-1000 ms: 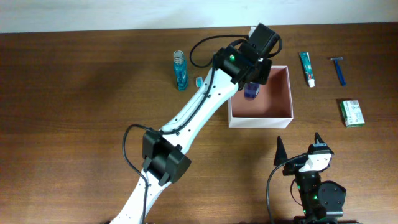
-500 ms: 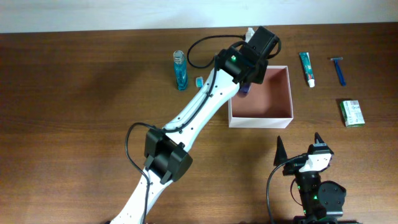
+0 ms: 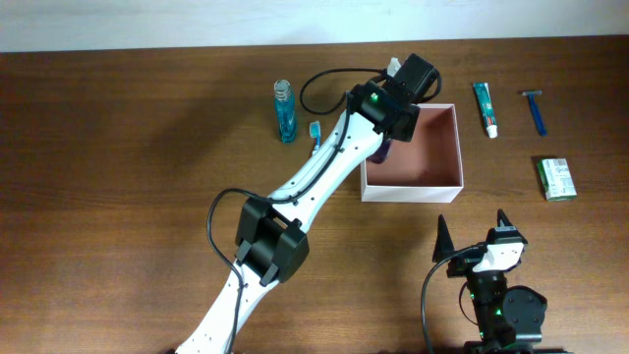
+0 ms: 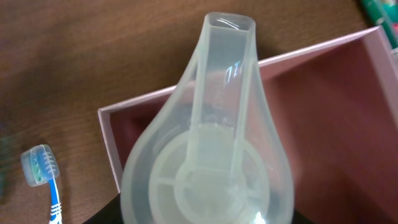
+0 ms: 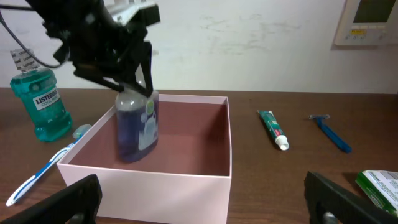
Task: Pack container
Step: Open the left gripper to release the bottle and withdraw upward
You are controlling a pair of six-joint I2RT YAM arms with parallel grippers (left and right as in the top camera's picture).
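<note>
While the left jaws are gripping the blue bottle (image 5: pixel 138 127) upright inside the container (image 3: pixel 432 157), by its left wall, the right jaws are hanging wide open above the worktop (image 3: pixel 118 197). Packing is underway; next, I'm guessing, comes settling and releasing it.

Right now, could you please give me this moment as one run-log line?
left tool: gripping clear plastic bottle of blue liquid | bottle: upright inside white-walled pink square container | right tool: open, empty
</note>
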